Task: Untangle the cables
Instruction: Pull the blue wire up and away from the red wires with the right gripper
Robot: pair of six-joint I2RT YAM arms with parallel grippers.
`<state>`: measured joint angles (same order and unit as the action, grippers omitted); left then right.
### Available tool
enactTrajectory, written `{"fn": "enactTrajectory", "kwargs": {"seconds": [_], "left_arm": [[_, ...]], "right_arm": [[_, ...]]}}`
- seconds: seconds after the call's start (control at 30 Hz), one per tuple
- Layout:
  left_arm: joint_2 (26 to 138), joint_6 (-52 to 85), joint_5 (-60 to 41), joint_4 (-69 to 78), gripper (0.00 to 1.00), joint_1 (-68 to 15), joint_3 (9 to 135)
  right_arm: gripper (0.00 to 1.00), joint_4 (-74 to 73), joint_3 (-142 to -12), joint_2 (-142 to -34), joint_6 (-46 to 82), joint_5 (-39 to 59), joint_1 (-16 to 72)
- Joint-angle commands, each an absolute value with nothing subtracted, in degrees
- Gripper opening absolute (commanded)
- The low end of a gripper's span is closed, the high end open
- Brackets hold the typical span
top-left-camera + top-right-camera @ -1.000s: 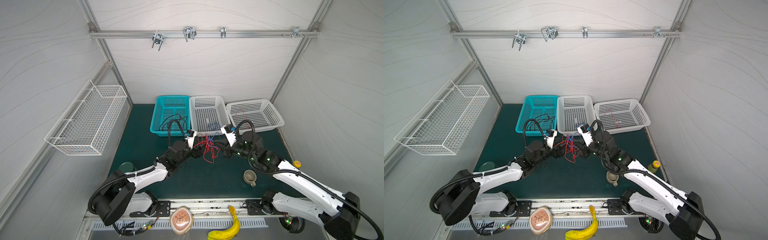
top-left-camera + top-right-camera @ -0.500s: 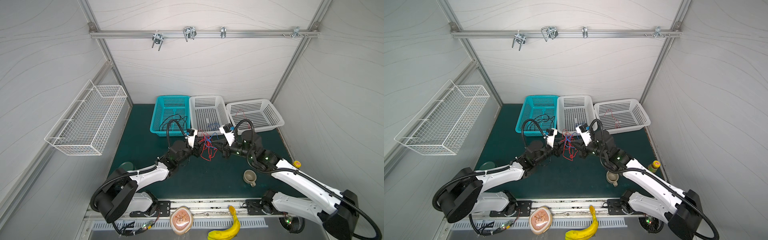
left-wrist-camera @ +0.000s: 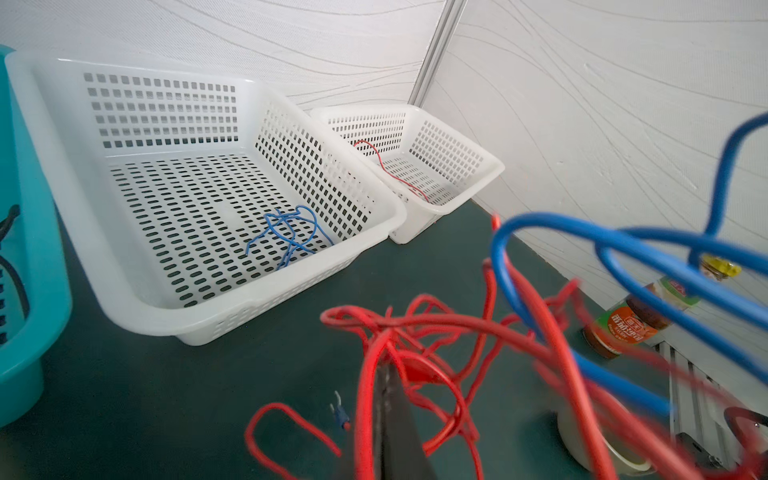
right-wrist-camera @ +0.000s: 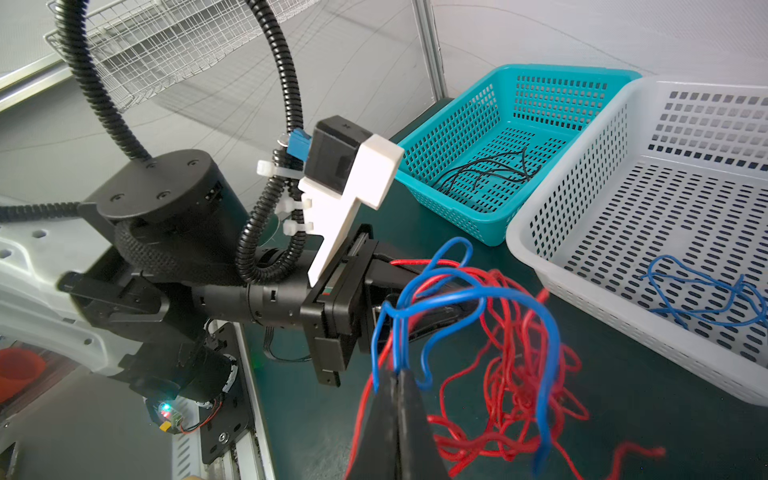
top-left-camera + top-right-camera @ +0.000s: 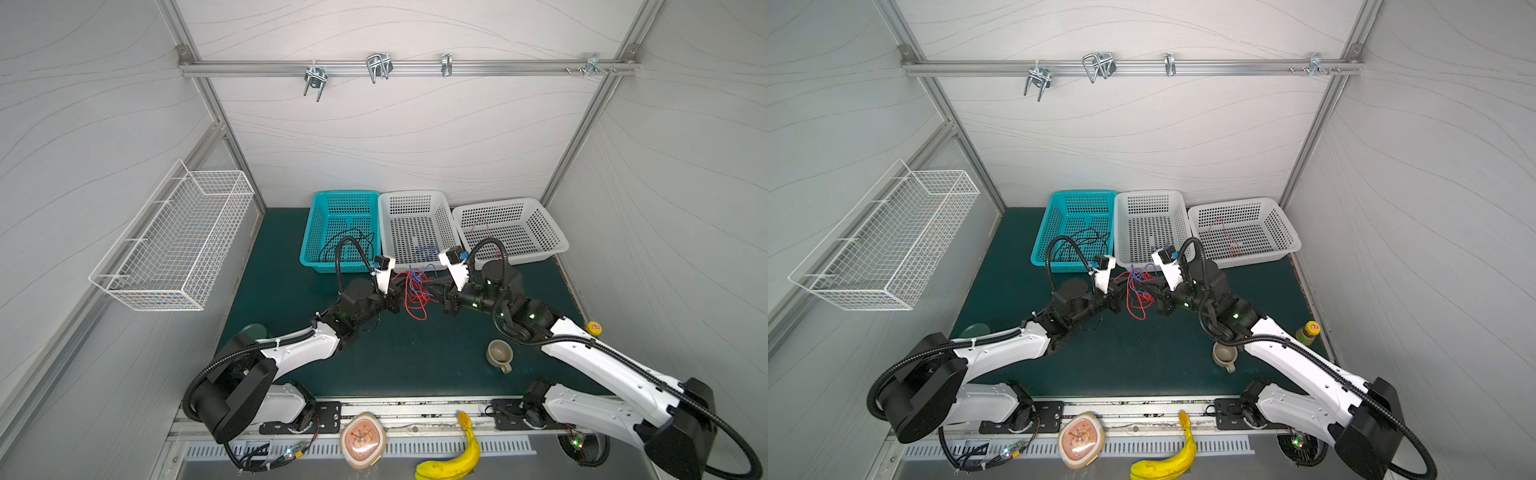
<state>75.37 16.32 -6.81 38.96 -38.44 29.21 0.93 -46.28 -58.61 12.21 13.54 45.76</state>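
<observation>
- The left pincer [image 3: 388,376] is pressed together on a red strand of the tangled cables [image 5: 415,289], which bunch right at its tips and spread out ahead of them.
- The right pincer [image 4: 397,376] is clamped on blue and red strands of the same bunch. Blue loops arch out just ahead of its tips.
- In both top views the bunch hangs between the two facing pincers, with red loops trailing down toward the green tabletop [image 5: 374,365].
- Beyond both pincers stand a teal basket [image 5: 316,224] holding black cables [image 5: 349,241], a middle white basket [image 5: 388,224] holding blue cables [image 5: 426,251], and a right white basket [image 5: 548,237] holding one red cable [image 5: 482,226].
</observation>
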Motion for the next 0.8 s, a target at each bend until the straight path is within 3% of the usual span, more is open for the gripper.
{"fn": "enactTrajectory", "kwargs": {"seconds": [0.0, 0.37, 0.7, 0.77], "left_arm": [[74.50, 15.65, -5.58, 39.57, 0.00, -38.32, 30.88], [69.34, 15.83, -0.33, 33.19, 0.00, -35.78, 27.13], [65.79, 14.59, -1.48, 29.29, 0.00, -34.63, 26.86], [66.13, 14.41, -2.97, 28.68, 0.06, -34.62, 27.76]], "right_arm": [[0.00, 0.52, -47.49, -58.50, 11.84, 10.10, 45.36], [0.00, 9.67, -47.17, -53.81, 14.21, -7.19, 38.94], [0.00, 10.71, -45.54, -50.51, 15.58, -2.72, 34.01], [0.00, 10.14, -45.54, -51.14, 15.34, -0.53, 34.00]]}}
